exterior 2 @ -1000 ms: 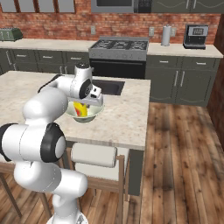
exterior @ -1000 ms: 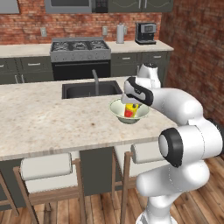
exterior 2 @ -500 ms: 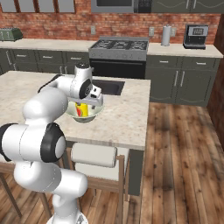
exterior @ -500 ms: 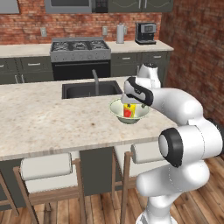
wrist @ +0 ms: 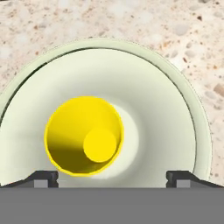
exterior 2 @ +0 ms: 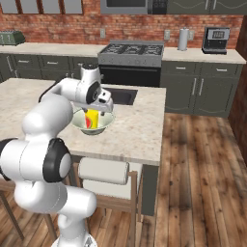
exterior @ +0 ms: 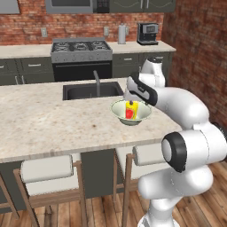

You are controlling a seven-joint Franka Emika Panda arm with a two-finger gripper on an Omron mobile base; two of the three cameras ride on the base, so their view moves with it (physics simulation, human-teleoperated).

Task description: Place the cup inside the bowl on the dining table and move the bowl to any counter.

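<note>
On the long island with its beige speckled stone top (exterior: 48,119), as the left base view has it, a wide round pale green-white bowl with a cream rim (exterior: 131,111) sits just in front of the black inset sink (exterior: 91,91), toward the sink's right end. Inside the bowl stands a small yellow cup with a red patch on its side (exterior: 130,110), upright, its mouth rising about level with the bowl's rim. The white arm's two-finger gripper (exterior: 134,98) hangs directly over the bowl, just above the cup; from this side its fingers are too hidden to judge.

From the right base view, the bowl (exterior 2: 93,122) lies on the island (exterior 2: 137,130) near the sink (exterior 2: 120,96), in front of its near corner. The cup (exterior 2: 92,118) stands within it, yellow with red low on its side. The gripper (exterior 2: 98,106) sits over the bowl on the sink's side.

Looking straight down in the hand view, the cup (wrist: 84,136) rests inside the bowl (wrist: 175,118), a little off centre from the bowl's floor, empty, its yellow bottom plainly seen. The speckled stone (wrist: 131,19) surrounds the bowl. The gripper (wrist: 112,178) stands wide: its two dark fingertips (wrist: 41,178) are far apart, either side of the cup and clear of it, gripping nothing.
</note>
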